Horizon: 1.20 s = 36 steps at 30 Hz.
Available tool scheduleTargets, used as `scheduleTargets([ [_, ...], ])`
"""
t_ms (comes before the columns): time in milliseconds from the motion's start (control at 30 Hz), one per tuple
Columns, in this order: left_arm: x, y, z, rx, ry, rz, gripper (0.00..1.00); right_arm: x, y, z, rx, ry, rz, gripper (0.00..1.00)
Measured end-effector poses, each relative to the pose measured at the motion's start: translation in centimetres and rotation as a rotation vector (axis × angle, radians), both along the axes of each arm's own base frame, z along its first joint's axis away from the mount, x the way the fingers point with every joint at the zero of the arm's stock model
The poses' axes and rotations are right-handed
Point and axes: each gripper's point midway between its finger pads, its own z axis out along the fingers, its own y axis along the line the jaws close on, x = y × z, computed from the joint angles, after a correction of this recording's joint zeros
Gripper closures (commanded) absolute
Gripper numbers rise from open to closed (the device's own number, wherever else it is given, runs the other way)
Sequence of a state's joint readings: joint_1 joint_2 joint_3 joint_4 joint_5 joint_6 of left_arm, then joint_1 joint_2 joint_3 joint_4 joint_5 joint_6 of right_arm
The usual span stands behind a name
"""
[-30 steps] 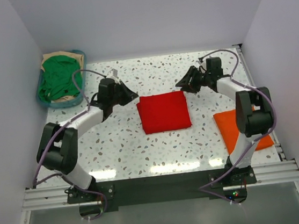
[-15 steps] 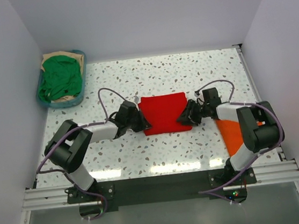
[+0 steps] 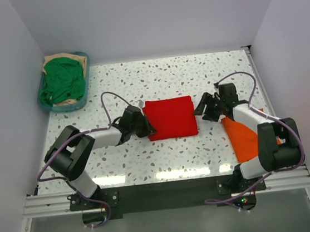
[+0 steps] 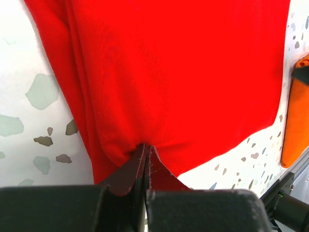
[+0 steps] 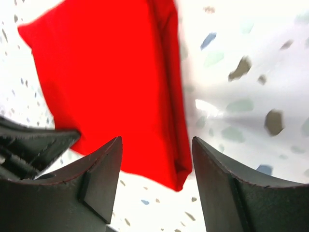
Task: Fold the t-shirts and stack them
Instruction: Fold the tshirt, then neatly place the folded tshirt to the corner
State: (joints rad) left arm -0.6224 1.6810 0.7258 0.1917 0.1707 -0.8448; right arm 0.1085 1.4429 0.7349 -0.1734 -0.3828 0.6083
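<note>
Red cloth is pinched in the left end effector, whose jaws are clenched on the left edge of the red t-shirt, close to its near corner; the fabric gathers into a small pucker right at the fingertips. The right end effector is released, its two fingers spread wide with nothing gripped between them; it sits low, just beside the shirt's right edge, and whether it touches the cloth cannot be told from the blurred wrist view. The red t-shirt itself lies folded into a neat rectangle, flat on the middle of the speckled desk, between the two arms; its right side shows a doubled, layered fold. Further out, an orange t-shirt lies folded flat near the right edge of the desk, partly under the right arm; at the far left corner a teal basket holds a crumpled green t-shirt heaped on a tan t-shirt.
</note>
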Motion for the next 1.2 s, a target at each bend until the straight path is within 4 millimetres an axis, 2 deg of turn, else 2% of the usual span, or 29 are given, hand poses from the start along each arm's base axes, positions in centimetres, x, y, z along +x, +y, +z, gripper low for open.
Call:
scheduleTargets([
  [100, 0.0, 0.0, 0.0, 0.005, 0.003, -0.003, 1.0, 1.7, -0.7, -0.2, -0.048, -0.012, -0.005, 0.36],
  [200, 0.0, 0.0, 0.0, 0.009, 0.004, -0.006, 1.0, 3.1, -0.7, -1.7, -0.073, 0.02, 0.013, 0.36],
  [300, 0.0, 0.0, 0.0, 0.015, 0.002, -0.016, 1.0, 4.1, -0.3, -3.2, -0.077, 0.056, 0.038, 0.36],
  [367, 0.0, -0.1, 0.0, 0.016, 0.004, -0.017, 1.0, 4.9, 0.2, -3.0, -0.09, 0.039, 0.061, 0.36],
  [567, 0.1, -0.2, 0.0, 0.018, 0.005, -0.024, 1.0, 3.8, 3.4, -3.3, -0.137, 0.032, 0.154, 0.4],
  [667, 0.1, -0.2, -0.1, 0.019, 0.005, -0.025, 1.0, 3.7, 3.6, -3.5, -0.16, 0.035, 0.156, 0.42],
  [767, 0.2, -0.2, -0.1, 0.02, 0.007, -0.025, 1.0, 3.7, 3.4, -3.7, -0.189, 0.038, 0.138, 0.53],
  [800, 0.2, -0.3, -0.1, 0.02, 0.009, -0.026, 1.0, 3.7, 3.3, -3.8, -0.195, 0.04, 0.133, 0.65],
  [867, 0.2, -0.3, -0.1, 0.02, 0.011, -0.027, 1.0, 3.9, 3.0, -4.2, -0.213, 0.048, 0.116, 0.81],
  [900, 0.3, -0.3, 0.0, 0.021, 0.012, -0.027, 1.0, 3.9, 2.8, -4.3, -0.218, 0.052, 0.105, 0.98],
  [1133, 0.5, -0.4, 0.6, 0.049, 0.024, -0.039, 1.0, 4.1, 2.4, -4.4, -0.244, 0.073, 0.029, 1.0],
  [1200, 0.7, -0.5, 1.0, 0.057, 0.023, -0.043, 1.0, 4.1, 1.7, -4.3, -0.272, 0.076, -0.01, 1.0],
])
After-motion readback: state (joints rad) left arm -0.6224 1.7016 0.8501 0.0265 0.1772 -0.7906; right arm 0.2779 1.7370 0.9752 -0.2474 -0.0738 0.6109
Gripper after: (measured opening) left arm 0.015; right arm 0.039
